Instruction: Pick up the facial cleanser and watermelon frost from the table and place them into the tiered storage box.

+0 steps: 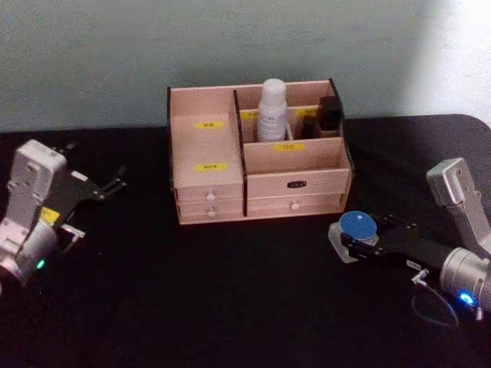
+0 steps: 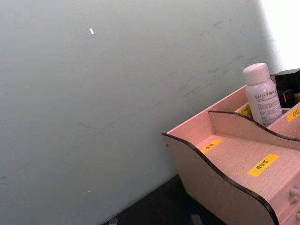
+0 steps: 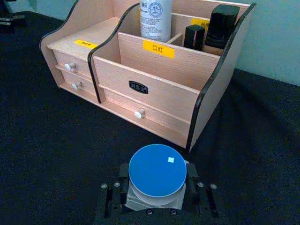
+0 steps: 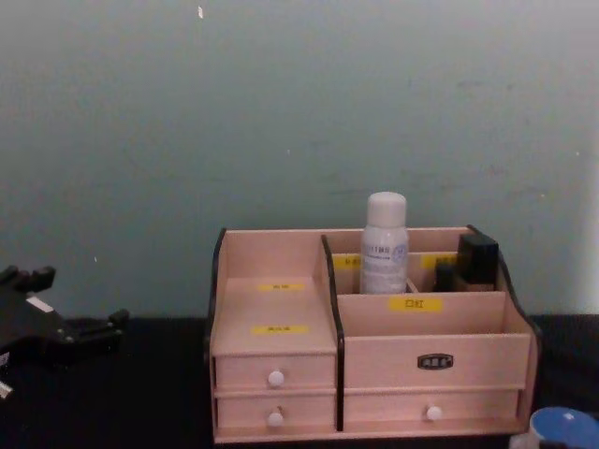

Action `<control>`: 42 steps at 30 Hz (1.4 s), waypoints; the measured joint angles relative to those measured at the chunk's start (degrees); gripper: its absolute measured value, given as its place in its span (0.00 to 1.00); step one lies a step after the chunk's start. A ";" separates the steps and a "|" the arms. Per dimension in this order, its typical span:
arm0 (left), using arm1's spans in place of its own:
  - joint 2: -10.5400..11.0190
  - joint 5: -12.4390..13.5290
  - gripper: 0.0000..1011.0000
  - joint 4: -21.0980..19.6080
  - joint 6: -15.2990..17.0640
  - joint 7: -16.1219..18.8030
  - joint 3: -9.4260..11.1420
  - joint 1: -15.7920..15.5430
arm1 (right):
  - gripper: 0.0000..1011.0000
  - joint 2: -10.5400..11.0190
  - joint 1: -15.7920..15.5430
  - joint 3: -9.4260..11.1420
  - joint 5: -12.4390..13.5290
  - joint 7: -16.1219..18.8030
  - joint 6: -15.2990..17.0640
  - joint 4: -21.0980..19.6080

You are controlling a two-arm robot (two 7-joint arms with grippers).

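At your far left, the left claw (image 1: pixel 96 172) hangs low over the black bench (image 1: pixel 230 291), well apart from everything else. Its fingers are spread wide and hold nothing; the chest view shows it (image 4: pixel 70 299) the same way at the left edge. Moving right, the tiered storage box (image 1: pixel 207 146) stands at the middle of the bench against the wall, with its stepped left section bare and its white-knobbed drawers all pushed in. The facial cleanser (image 1: pixel 272 111) already stands upright in a rear compartment, just right of the centre divider, and its cap rises above the box's walls. Two dark containers (image 1: pixel 330 115) stand in the rear compartment beside it, towards the box's right wall. Farther right, near the box's front right corner but apart from it, you have the watermelon frost (image 1: pixel 358 225) in the right claw (image 1: pixel 354 236). In the right wrist view the fingers (image 3: pixel 192 185) sit narrowed against both sides of the glass under the blue lid. You cannot tell whether the jar is off the bench.
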 joint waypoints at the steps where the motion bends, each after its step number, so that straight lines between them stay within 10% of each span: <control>1: 0.00 0.00 0.99 0.00 0.00 0.00 0.00 0.00 | 0.72 0.00 0.00 0.00 0.00 0.00 0.00 0.00; 42: 0.00 0.00 0.99 0.00 0.00 0.00 0.00 0.00 | 0.72 1.56 0.85 -0.61 2.79 4.37 -1.29 -3.32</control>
